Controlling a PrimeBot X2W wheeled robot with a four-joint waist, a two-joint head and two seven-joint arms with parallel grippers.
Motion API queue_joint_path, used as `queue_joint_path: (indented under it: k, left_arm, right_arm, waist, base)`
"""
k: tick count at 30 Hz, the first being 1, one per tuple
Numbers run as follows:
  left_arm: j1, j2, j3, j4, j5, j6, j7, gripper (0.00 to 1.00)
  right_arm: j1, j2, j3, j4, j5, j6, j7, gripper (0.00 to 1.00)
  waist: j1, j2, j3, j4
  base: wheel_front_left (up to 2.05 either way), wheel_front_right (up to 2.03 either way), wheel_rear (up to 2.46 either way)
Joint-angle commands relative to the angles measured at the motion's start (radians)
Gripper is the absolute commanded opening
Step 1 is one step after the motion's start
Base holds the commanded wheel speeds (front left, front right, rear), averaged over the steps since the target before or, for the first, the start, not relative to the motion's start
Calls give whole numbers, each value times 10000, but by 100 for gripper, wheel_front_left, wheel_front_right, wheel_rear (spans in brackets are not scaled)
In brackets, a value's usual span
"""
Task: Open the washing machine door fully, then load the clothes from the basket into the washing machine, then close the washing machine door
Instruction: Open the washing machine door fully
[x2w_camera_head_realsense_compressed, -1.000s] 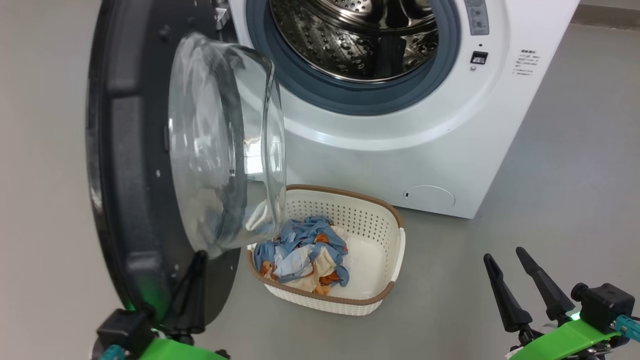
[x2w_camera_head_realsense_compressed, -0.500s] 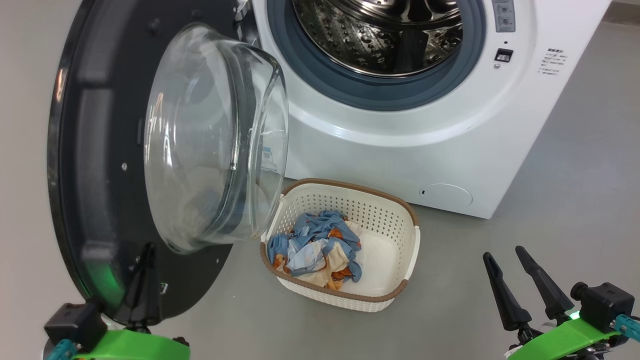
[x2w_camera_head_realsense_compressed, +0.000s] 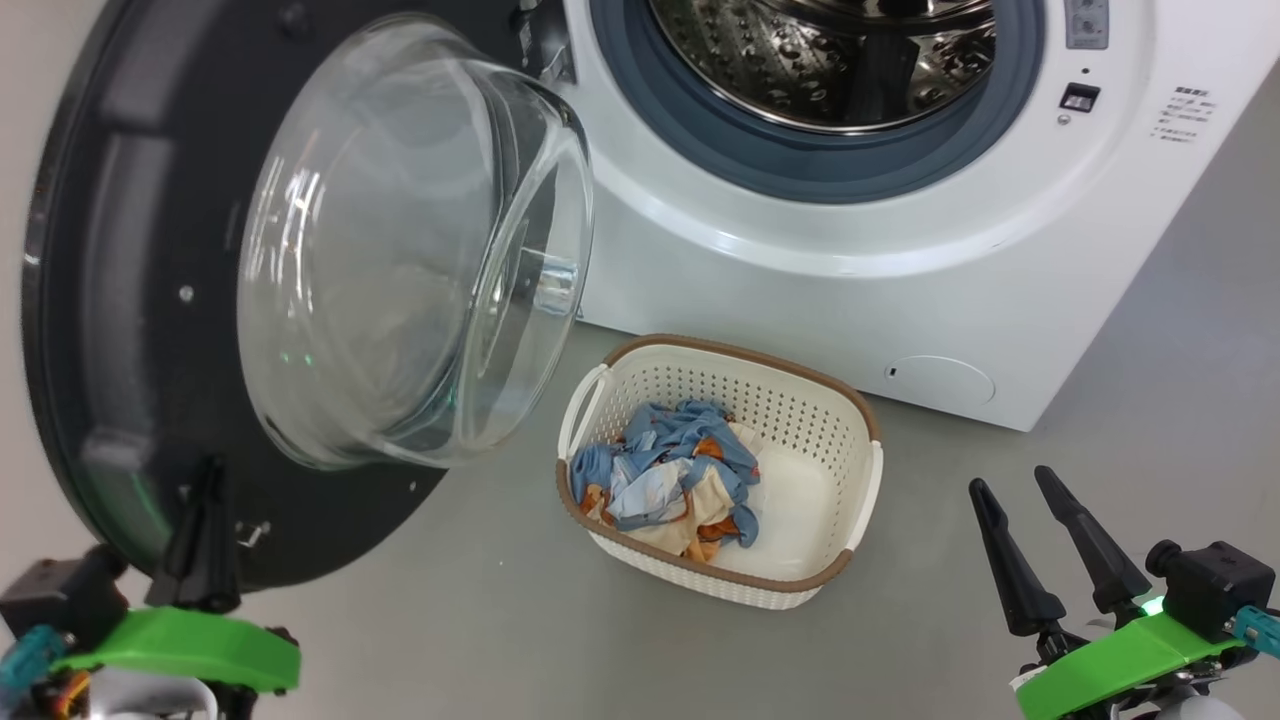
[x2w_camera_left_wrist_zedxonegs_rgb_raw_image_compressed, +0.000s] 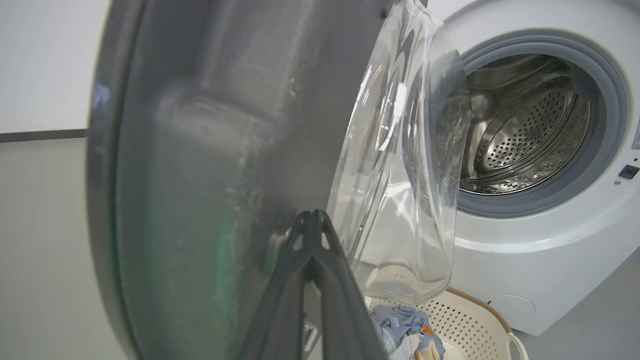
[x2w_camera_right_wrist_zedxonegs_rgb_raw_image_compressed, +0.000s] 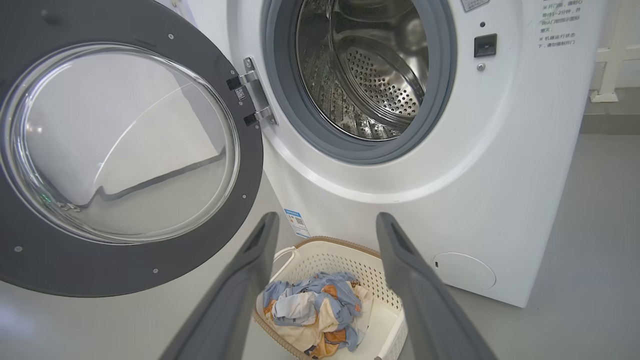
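The washing machine (x2w_camera_head_realsense_compressed: 900, 280) is filling the head view's upper right, drum (x2w_camera_head_realsense_compressed: 830, 60) exposed. The washing machine door (x2w_camera_head_realsense_compressed: 110, 300) is standing swung wide at upper left. The basket (x2w_camera_head_realsense_compressed: 770, 400) is sitting at lower centre, the clothes (x2w_camera_head_realsense_compressed: 670, 475) heaped in its left half. The left gripper (x2w_camera_head_realsense_compressed: 208, 475), jaws pressed together at lower left, is apparently nudging the door's lower inner rim; pushing along the hinge arc should finish the swing without clipping the basket. The right gripper (x2w_camera_head_realsense_compressed: 1010, 482) is hovering spread at lower right.

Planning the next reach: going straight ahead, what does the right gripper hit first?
Likely the washing machine, its white front below the opening, just above the basket; depth is unclear.
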Motion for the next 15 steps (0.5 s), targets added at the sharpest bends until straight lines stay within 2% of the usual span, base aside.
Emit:
queue_joint_path:
  k: [1,10,15]
  left_arm:
    - [-672,575,670,62,-138,5,20,0]
    - [-1705,1081,867,1368,-334,-237,350,0]
    - [-2401,1336,893,2044,-524,-591,537,0]
  right_arm:
    - [-301,-89,140,-212,-71,16,-120,100]
    - [-535,-89,115,-182,-100,16,-120,100]
    - [-713,-88,170,-161,-82,16,-120,100]
  waist:
    - [0,0,150,163]
    - [0,0,426,444]
    - [0,0,619,531]
  base:
    - [0,0,0]
    - [0,0,0]
    - [0,0,0]
